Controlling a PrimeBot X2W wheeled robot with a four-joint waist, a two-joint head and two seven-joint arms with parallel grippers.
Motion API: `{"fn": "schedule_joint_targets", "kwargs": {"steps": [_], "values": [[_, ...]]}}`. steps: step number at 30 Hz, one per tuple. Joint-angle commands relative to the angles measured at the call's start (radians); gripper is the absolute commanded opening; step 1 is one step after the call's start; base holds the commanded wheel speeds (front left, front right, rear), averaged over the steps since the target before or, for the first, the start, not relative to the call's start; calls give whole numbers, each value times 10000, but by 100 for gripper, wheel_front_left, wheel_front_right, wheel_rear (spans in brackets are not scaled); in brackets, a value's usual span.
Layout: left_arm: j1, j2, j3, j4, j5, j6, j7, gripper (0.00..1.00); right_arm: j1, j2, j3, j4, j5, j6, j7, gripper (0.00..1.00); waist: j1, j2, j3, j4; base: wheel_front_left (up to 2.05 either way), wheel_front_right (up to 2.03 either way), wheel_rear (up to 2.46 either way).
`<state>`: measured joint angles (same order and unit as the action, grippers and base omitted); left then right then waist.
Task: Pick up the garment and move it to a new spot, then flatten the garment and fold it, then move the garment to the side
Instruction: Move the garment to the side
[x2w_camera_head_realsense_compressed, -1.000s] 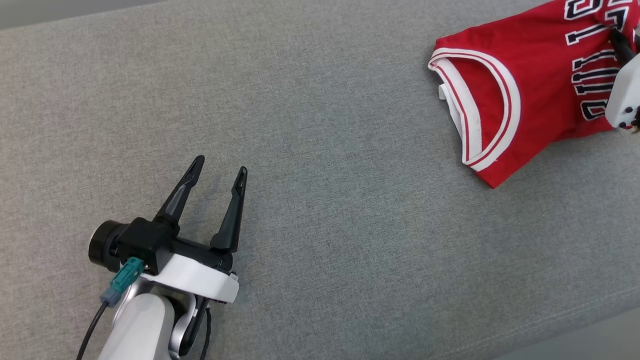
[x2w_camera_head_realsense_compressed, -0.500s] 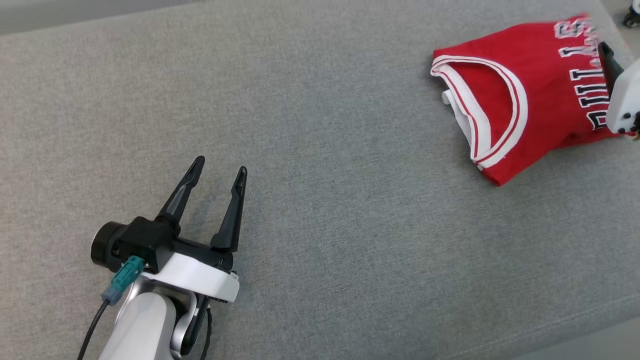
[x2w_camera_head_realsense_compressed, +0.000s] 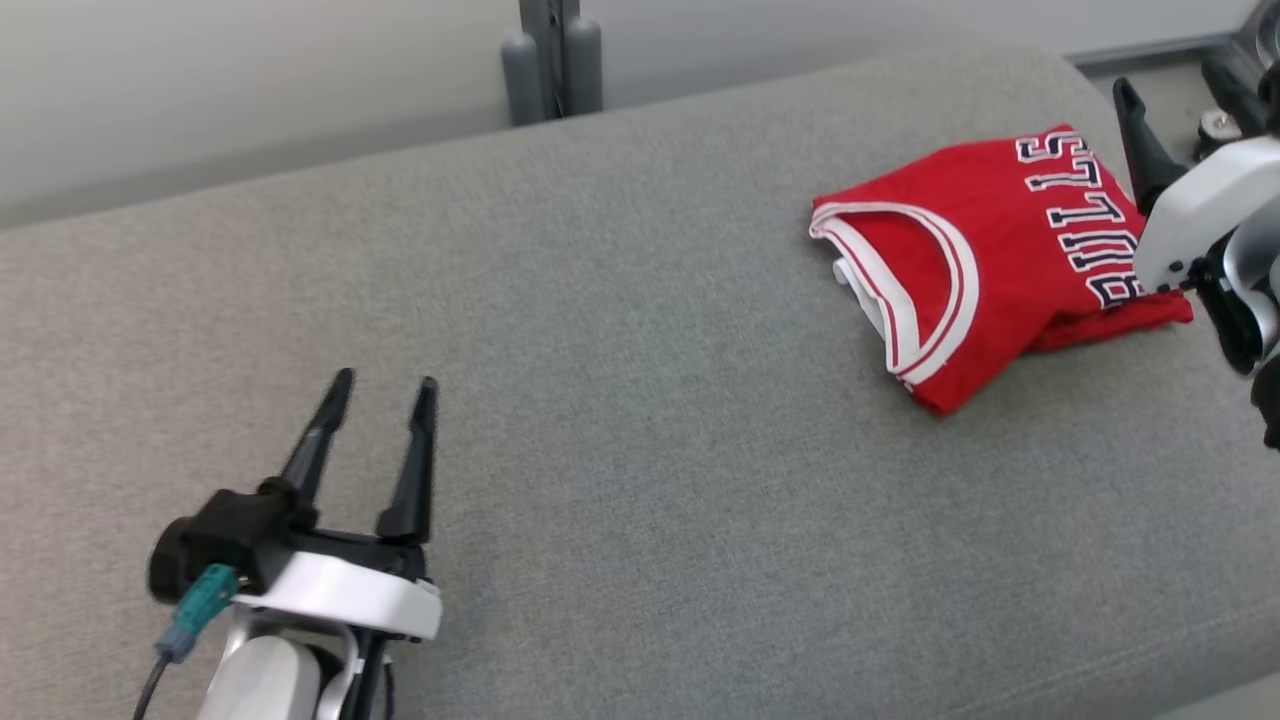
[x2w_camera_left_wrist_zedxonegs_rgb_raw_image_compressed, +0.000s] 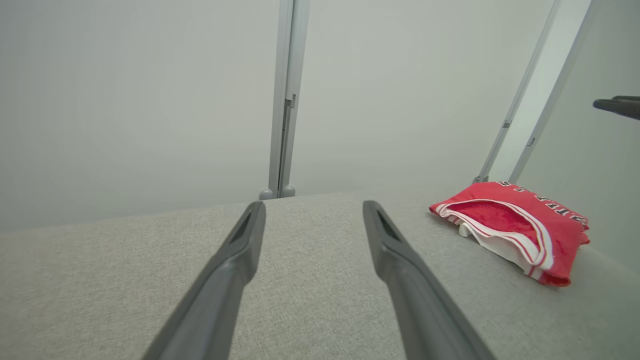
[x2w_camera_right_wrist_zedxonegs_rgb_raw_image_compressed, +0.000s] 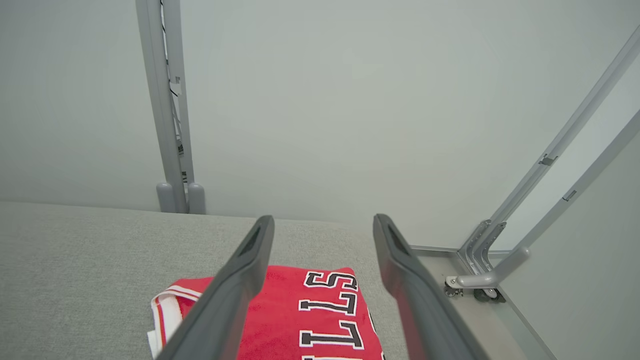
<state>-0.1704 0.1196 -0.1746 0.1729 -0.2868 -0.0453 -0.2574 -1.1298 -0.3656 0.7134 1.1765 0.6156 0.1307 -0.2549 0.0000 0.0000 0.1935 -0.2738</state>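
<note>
We see the folded red Bulls jersey (x2w_camera_head_realsense_compressed: 1000, 260), smooth with white banded trim, lying at the far right end of the grey woven cushion (x2w_camera_head_realsense_compressed: 640, 450). Our right gripper (x2w_camera_right_wrist_zedxonegs_rgb_raw_image_compressed: 324, 220) hovers over it, tapered fingers spread, seemingly not touching. The left gripper (x2w_camera_head_realsense_compressed: 385, 380), well apart, stands open and empty.

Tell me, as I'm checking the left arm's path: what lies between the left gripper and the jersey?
Only bare grey cushion separates the left gripper from the folded jersey, per the head view.
</note>
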Motion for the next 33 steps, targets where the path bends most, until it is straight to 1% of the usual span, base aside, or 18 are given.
{"fn": "schedule_joint_targets", "kwargs": {"steps": [1, 3, 6, 11, 15, 16, 21, 24, 29, 33], "values": [[146, 101, 224, -98, -89, 118, -53, 100, 459, -90, -184, -409, 106, 3, -101, 100, 0, 0, -499, 237, 0, 0, 0], [289, 121, 429, -289, -119, 226, -56, 100, 874, -296, -574, -1258, 116, 3, -112, 100, 0, 0, -715, 400, 0, 0, 0], [517, 251, 754, -583, -157, 367, -71, 100, 1990, -493, -1253, -2510, -66, 3, -100, 100, 0, 0, -1001, 704, 0, 0, 0], [977, 317, 1131, -938, -265, 556, -73, 100, 4144, -546, -2833, -4458, -699, 3, -104, 100, 0, 0, -1395, 1262, 0, 0, 0], [1398, 214, 1262, -1073, -425, 571, -79, 100, 5960, -200, -4113, -5781, -1339, 3, -105, 100, 0, 0, -1764, 1634, 0, 0, 0], [1398, 214, 1262, -1073, -425, 571, -79, 100, 5960, -200, -4113, -5781, -1339, 3, -105, 100, 0, 0, -1764, 1634, 0, 0, 0], [1860, 119, 1408, -1160, -485, 502, -80, 100, 7778, 426, -5244, -7154, -2037, 3, -104, 100, 0, 0, -1991, 1928, 0, 0, 0], [2051, 13, 1446, -1128, -531, 386, -80, 100, 8531, 780, -5647, -7735, -2370, 3, -105, 100, 0, 0, -2033, 2022, 0, 0, 0], [2319, -189, 1508, -998, -427, 314, -81, 100, 9452, 1446, -6267, -8451, -2754, 3, -105, 100, 0, 0, -2102, 2175, 0, 0, 0], [2433, -261, 1508, -801, -173, 387, -82, 100, 9964, 1787, -6473, -8739, -3080, 3, -107, 100, 0, 0, -2120, 2247, 0, 0, 0]]}}
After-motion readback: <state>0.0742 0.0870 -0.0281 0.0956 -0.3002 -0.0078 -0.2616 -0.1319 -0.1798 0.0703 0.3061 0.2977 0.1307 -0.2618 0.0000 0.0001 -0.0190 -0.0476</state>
